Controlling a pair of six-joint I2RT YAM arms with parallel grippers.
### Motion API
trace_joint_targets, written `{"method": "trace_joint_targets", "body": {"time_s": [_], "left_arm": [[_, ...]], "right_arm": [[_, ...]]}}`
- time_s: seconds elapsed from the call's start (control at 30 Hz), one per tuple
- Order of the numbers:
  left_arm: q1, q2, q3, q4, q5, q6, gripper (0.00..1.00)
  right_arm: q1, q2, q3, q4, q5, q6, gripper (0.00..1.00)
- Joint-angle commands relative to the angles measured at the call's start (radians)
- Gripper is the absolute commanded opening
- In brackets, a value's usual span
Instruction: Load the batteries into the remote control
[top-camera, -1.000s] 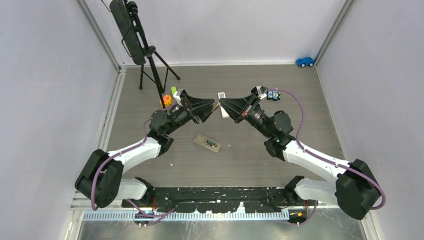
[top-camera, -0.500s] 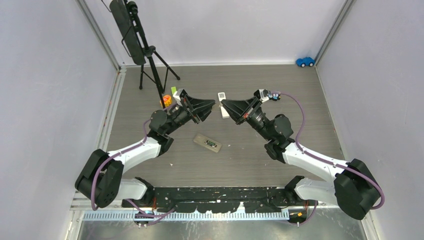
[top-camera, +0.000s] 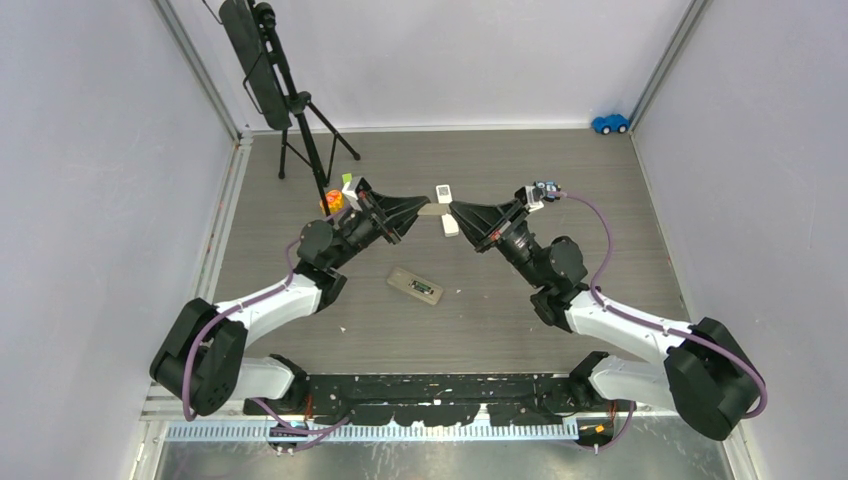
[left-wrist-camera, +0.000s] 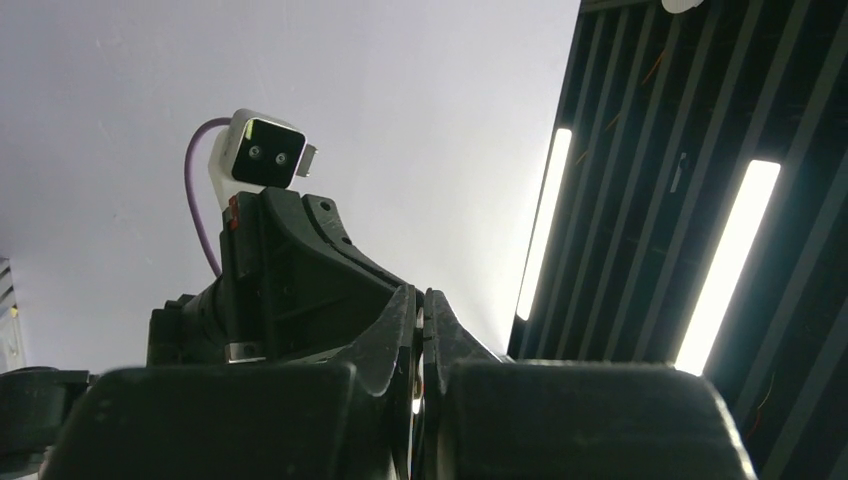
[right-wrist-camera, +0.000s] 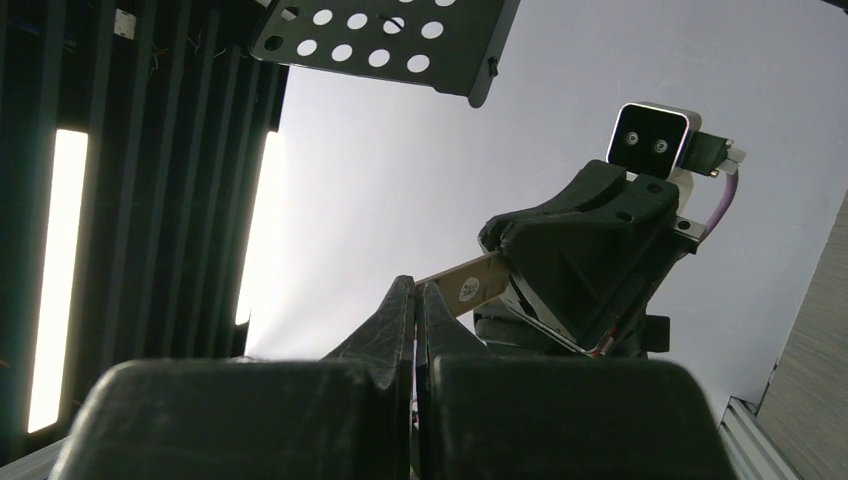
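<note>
The remote control (top-camera: 416, 287), a grey-tan slab with its dark battery bay facing up, lies on the table in front of both grippers. My left gripper (top-camera: 426, 208) and my right gripper (top-camera: 453, 209) are raised tip to tip above the table. A flat tan piece (top-camera: 438, 211) bridges them, and each gripper is shut on one end. In the right wrist view the tan piece (right-wrist-camera: 470, 284) carries a round sticker and runs from my right gripper (right-wrist-camera: 416, 285) to the left gripper opposite. My left gripper (left-wrist-camera: 421, 295) shows only a thin sliver between its jaws. I cannot make out the batteries.
A white remote-like object (top-camera: 444, 191) lies under the gripper tips. A small orange and green object (top-camera: 331, 203) sits behind the left wrist. A black tripod (top-camera: 300, 110) stands at the back left, and a blue toy car (top-camera: 610, 123) sits at the back right corner.
My right gripper has moved slightly to the right. The tan piece now shows between the two tips. The left arm has barely moved.
</note>
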Motion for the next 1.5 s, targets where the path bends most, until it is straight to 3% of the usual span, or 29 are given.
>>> {"method": "trace_joint_targets", "body": {"time_s": [0.0, 0.07, 0.2, 0.23, 0.3, 0.5, 0.63, 0.7, 0.83, 0.97, 1.17, 1.3, 1.37, 1.47], "left_arm": [[-0.007, -0.03, 0.004, 0.076, -0.017, -0.082, 0.0], [-0.007, -0.026, 0.004, 0.069, -0.016, -0.066, 0.0], [-0.002, -0.012, 0.001, 0.031, -0.005, 0.013, 0.0], [0.001, -0.011, 0.0, 0.019, -0.001, 0.037, 0.0], [0.004, -0.011, 0.005, -0.027, 0.014, 0.09, 0.0], [0.012, -0.021, 0.103, -0.255, 0.136, 0.347, 0.0], [0.016, -0.026, 0.141, -0.361, 0.189, 0.485, 0.0], [0.016, -0.014, 0.16, -0.369, 0.221, 0.533, 0.0], [0.016, 0.006, 0.18, -0.335, 0.278, 0.574, 0.0], [0.018, 0.004, 0.182, -0.341, 0.302, 0.596, 0.0], [0.021, 0.013, 0.176, -0.35, 0.317, 0.605, 0.0], [0.021, 0.017, 0.163, -0.344, 0.307, 0.607, 0.02], [0.026, 0.014, 0.153, -0.36, 0.295, 0.622, 0.12], [0.039, -0.001, 0.133, -0.439, 0.27, 0.68, 0.39]], "right_arm": [[0.003, -0.033, -0.016, -0.04, 0.032, -0.061, 0.02], [0.003, -0.051, -0.013, -0.078, 0.029, -0.075, 0.11], [0.003, -0.107, -0.04, -0.121, 0.054, -0.111, 0.58], [0.003, -0.129, -0.052, -0.125, 0.063, -0.127, 0.62], [0.003, -0.182, -0.059, -0.204, 0.063, -0.165, 0.66], [0.003, -0.357, 0.062, -0.685, 0.015, -0.392, 0.69], [0.003, -0.351, 0.228, -1.103, 0.0, -0.495, 0.7], [0.003, -0.316, 0.269, -1.21, -0.014, -0.494, 0.7], [0.003, -0.298, 0.227, -1.121, -0.046, -0.451, 0.65], [0.003, -0.299, 0.211, -1.061, -0.038, -0.444, 0.53], [0.003, -0.301, 0.158, -0.968, -0.037, -0.405, 0.3], [0.003, -0.287, 0.136, -0.938, -0.039, -0.377, 0.09], [0.006, -0.281, 0.129, -0.938, -0.03, -0.368, 0.03], [0.016, -0.267, 0.116, -0.937, -0.011, -0.365, 0.0]]}}
